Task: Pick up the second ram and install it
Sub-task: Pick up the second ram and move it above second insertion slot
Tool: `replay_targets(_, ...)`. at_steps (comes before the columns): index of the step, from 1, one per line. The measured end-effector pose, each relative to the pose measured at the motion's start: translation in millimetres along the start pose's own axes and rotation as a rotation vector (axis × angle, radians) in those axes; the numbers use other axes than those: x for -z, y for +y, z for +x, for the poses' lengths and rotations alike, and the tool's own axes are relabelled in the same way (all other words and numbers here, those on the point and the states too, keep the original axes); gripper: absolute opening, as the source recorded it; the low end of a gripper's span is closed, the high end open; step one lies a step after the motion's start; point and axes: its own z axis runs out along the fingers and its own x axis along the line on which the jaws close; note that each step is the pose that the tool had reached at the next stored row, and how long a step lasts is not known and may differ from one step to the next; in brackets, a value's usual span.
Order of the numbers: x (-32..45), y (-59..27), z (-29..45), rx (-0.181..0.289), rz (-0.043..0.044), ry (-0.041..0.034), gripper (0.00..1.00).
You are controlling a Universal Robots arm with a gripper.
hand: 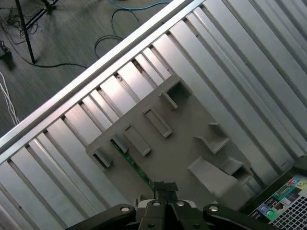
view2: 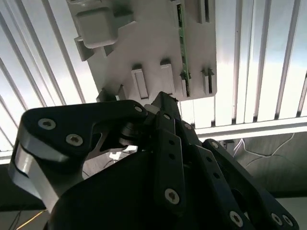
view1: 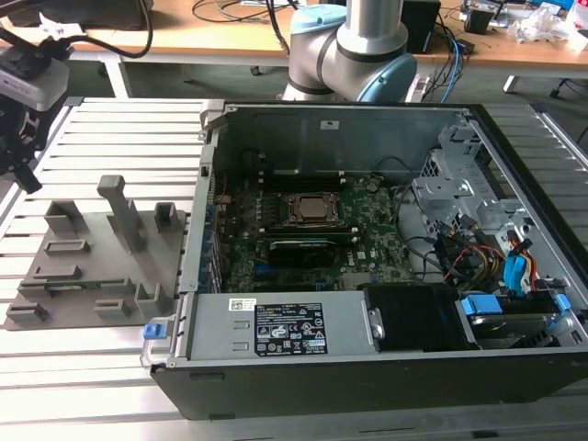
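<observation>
Green, card-thin circuit-board stick, the second ram (hand: 130, 162), sits on edge in a slot of the grey fixture plate (hand: 187, 143) on the slatted worktop (hand: 48, 163); hand (hand: 160, 188) hangs above it, apart, fingertips closed together, empty.

Silver-grey tubular arm (view1: 375, 28) with pale blue joint caps (view1: 390, 84), black gripper (hand: 163, 188) of jointed linkage bars, silver screw heads (view2: 171, 195), black side plate (view2: 86, 124) with pale grey edge.
</observation>
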Motion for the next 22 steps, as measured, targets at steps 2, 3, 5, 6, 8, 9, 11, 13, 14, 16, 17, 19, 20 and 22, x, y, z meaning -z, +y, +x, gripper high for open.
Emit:
replay_targets(2, 0.0, 0.0, 0.0, 0.051, -0.0013, 0.0006, 0.11)
replay_targets(3, 0.0, 0.0, 0.0, 0.073, -0.0019, 0.001, 0.11)
replay_targets(5, 0.0, 0.0, 0.0, 0.118, -0.003, 0.0016, 0.11)
replay_targets(6, 0.0, 0.0, 0.0, 0.149, -0.0038, 0.002, 0.11)
replay_targets(8, 0.0, 0.0, 0.0, 0.184, -0.0047, 0.0025, 0.11)
replay_targets(9, 0.0, 0.0, 0.0, 0.194, -0.005, 0.0026, 0.11)
replay_targets(11, 0.0, 0.0, 0.0, 0.216, -0.0055, 0.0029, 0.11)
replay_targets(13, 0.0, 0.0, 0.0, 0.254, -0.0065, 0.0034, 0.11)
replay_targets(14, 0.0, 0.0, 0.0, 0.284, -0.0073, 0.0038, 0.11)
replay_targets(16, 0.0, 0.0, 0.0, 0.325, -0.0083, 0.0044, 0.11)
replay_targets(17, 0.0, 0.0, 0.0, 0.337, -0.0087, 0.0046, 0.11)
replay_targets(19, 0.0, 0.0, 0.0, 0.375, -0.0096, 0.0051, 0.11)
replay_targets(20, 0.0, 0.0, 0.0, 0.396, -0.0102, 0.0054, 0.11)
replay_targets(22, 0.0, 0.0, 0.0, 0.432, -0.0111, 0.0059, 0.11)
